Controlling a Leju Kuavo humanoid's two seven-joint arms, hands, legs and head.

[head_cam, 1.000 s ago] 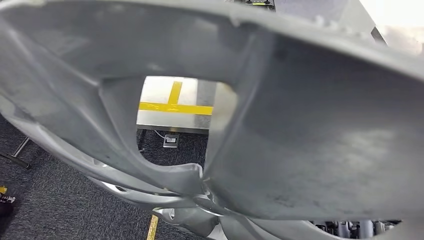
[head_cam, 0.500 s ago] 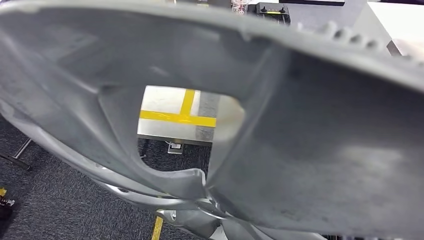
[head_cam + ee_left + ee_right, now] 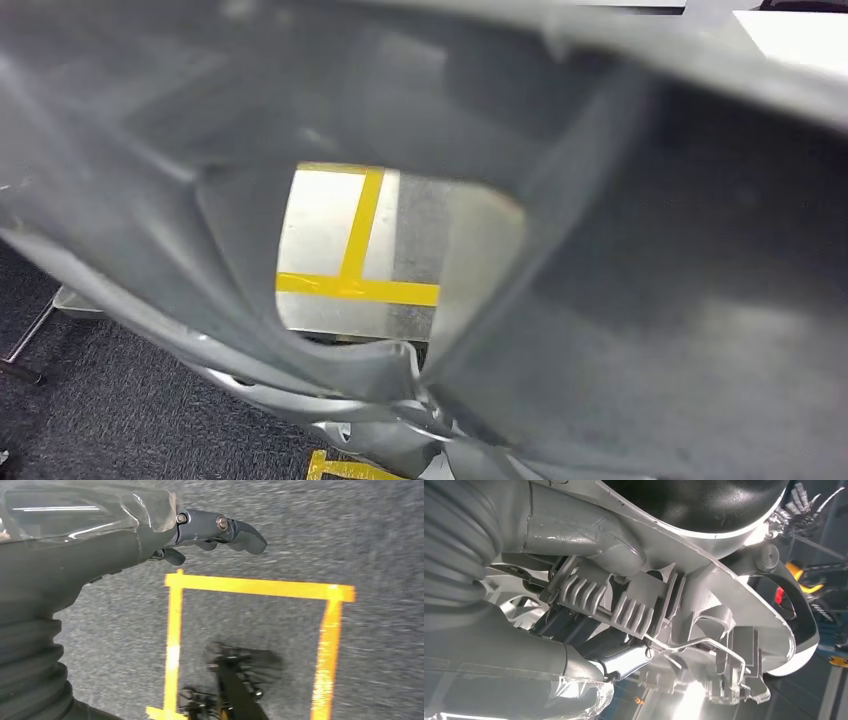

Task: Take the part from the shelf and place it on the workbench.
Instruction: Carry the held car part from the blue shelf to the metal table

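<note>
The part [image 3: 650, 300], a large grey moulded shell with an opening in it, is held up very close to the head camera. Through that opening I see the metal workbench [image 3: 320, 230], marked with yellow tape lines [image 3: 362, 232]. In the right wrist view my right hand [image 3: 574, 532] grips the part [image 3: 704, 605] at its ribbed underside, with the thumb on one side and the fingers on the other. My left hand [image 3: 210, 530] hangs over the floor with its dark fingers stretched out and nothing in them.
Dark grey carpet [image 3: 100, 420] lies below and in front of the workbench. A yellow tape rectangle [image 3: 250, 587] is marked on the floor under my left hand, and a yellow strip [image 3: 340, 468] shows at the bottom of the head view.
The whole head view has shifted, so the camera moved. The workbench seen through the part's opening now looks larger and lower. The part stays held close to the camera.
</note>
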